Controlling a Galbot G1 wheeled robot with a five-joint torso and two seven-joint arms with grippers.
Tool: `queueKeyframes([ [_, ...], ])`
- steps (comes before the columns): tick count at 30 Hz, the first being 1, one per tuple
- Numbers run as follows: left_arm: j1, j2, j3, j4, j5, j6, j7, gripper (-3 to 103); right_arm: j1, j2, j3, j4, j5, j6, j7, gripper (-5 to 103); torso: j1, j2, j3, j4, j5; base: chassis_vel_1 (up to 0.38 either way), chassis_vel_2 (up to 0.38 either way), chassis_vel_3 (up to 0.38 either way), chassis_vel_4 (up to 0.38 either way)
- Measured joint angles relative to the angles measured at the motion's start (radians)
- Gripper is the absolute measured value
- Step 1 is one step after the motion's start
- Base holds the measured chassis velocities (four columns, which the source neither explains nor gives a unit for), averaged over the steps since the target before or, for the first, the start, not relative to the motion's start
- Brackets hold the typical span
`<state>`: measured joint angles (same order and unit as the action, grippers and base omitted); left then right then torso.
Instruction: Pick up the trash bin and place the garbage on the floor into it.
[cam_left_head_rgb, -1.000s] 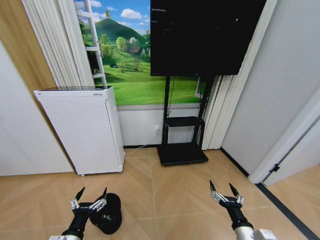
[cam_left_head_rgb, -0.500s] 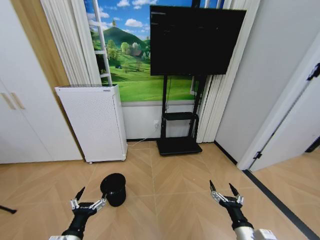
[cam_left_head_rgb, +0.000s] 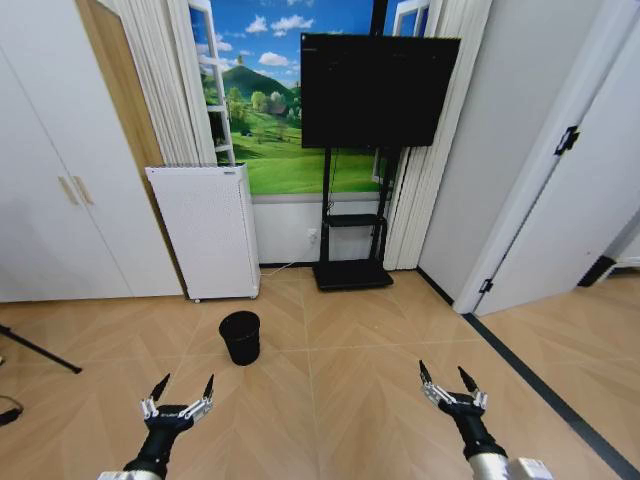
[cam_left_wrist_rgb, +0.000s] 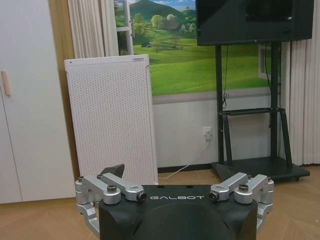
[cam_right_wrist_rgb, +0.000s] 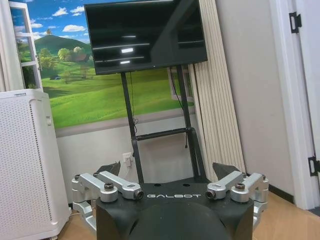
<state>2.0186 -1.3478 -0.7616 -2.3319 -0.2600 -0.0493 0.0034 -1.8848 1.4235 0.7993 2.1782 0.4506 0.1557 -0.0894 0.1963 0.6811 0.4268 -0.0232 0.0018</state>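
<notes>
**Bin upright on the parquet, both grippers held empty above the floor**

A room with a herringbone wooden floor (cam_left_head_rgb: 360, 370) is seen, bounded at the back by a wall with a landscape mural (cam_left_head_rgb: 260, 110) and at the right by a dark strip along a white door (cam_left_head_rgb: 570, 200). The fingers of the left gripper (cam_left_head_rgb: 182, 392) are spread apart and nothing is held between them; the same released spread is shown by the right gripper (cam_left_head_rgb: 446, 381), also empty. Both grippers are held low at the near edge of the floor, the left one at the left side, the right one at the right side, well apart from each other. The trash bin (cam_left_head_rgb: 240, 337) is stood upright on the floor, beyond the left gripper and apart from it, toward the back wall. Behind the bin, a white perforated appliance (cam_left_head_rgb: 205, 230) is set against the wall, and a black TV (cam_left_head_rgb: 378, 90) on its stand (cam_left_head_rgb: 350, 272) is placed beside it. White cabinet doors (cam_left_head_rgb: 60, 190) are seen along the left side.
</notes>
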Motion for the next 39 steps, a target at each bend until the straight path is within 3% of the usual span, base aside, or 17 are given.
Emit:
queueKeyframes([
  [1,0.0,0.0,0.0,0.0,0.0,0.0,0.0,100,-0.001,0.0,0.0,0.0,0.0,0.0,0.0,100,0.0,0.0,-0.001,-0.0008,-0.0032,0.259,-0.306,-0.304,0.323],
  [3,0.0,0.0,0.0,0.0,0.0,0.0,-0.001,100,0.0,0.0,0.0,0.0,0.0,0.0,0.0,100,-0.001,0.0,-0.001,0.0003,-0.0029,0.259,-0.306,-0.278,0.297],
  [4,0.0,0.0,0.0,0.0,0.0,0.0,-0.001,100,-0.001,0.0,0.0,0.0,0.0,0.0,0.0,100,-0.001,0.0,-0.001,-0.0004,-0.0011,0.166,-0.101,-0.213,0.171],
  [8,0.0,0.0,0.0,0.0,0.0,0.0,-0.001,100,-0.001,0.0,0.0,0.0,0.0,0.0,0.0,100,-0.001,0.0,-0.001,-0.0003,-0.0027,0.057,-0.051,-0.143,0.107],
  [12,0.0,0.0,0.0,0.0,0.0,0.0,0.0,100,0.0,0.0,0.0,0.0,0.0,0.0,0.0,100,0.0,0.0,0.0,-0.0007,-0.0006,-0.053,-0.017,0.001,-0.025],
  [13,0.0,0.0,0.0,0.001,0.0,0.0,0.0,100,0.0,0.0,0.0,0.0,0.0,0.0,0.0,100,0.0,-0.001,0.0,-0.0006,-0.0022,-0.076,0.043,0.111,-0.027],
  [15,0.0,0.0,0.0,0.0,0.0,0.0,0.0,100,0.001,0.0,0.0,0.0,0.0,0.0,0.0,100,0.0,-0.001,0.0,0.0003,-0.0013,-0.067,0.057,0.091,-0.033],
  [39,0.0,0.0,0.0,0.001,0.0,0.0,0.0,100,0.0,0.0,0.0,0.0,0.0,0.0,0.0,100,0.0,-0.001,0.0,-0.0003,-0.0018,-0.003,0.006,0.005,-0.003],
])
